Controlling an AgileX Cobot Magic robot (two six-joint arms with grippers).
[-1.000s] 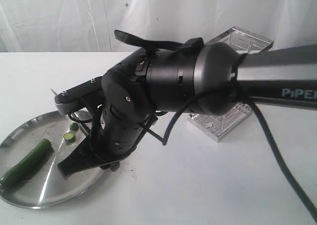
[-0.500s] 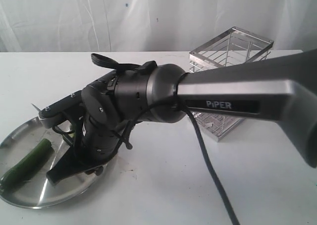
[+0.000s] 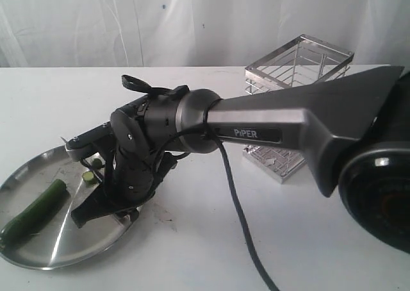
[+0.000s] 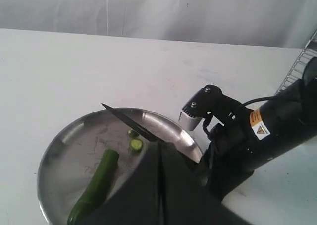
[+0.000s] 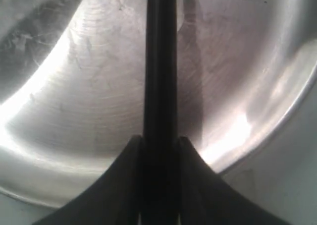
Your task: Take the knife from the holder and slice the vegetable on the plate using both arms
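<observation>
The right gripper (image 5: 159,150) clamps the knife (image 4: 130,125) over the plate (image 3: 38,256), setting it down away from the vegetable (image 4: 94,190). The left gripper (image 4: 159,195) seems shut, probably on nothing.

White "PiPER" lettering on dark plate along grey forearm link of right arm (image 3: 275,121), exterior view. Yellow-orange warning label (image 4: 258,124) with small black marks on black arm housing, left wrist view; print too small to read. No legible text in right wrist view. No other brands, numbers or signs readable.
</observation>
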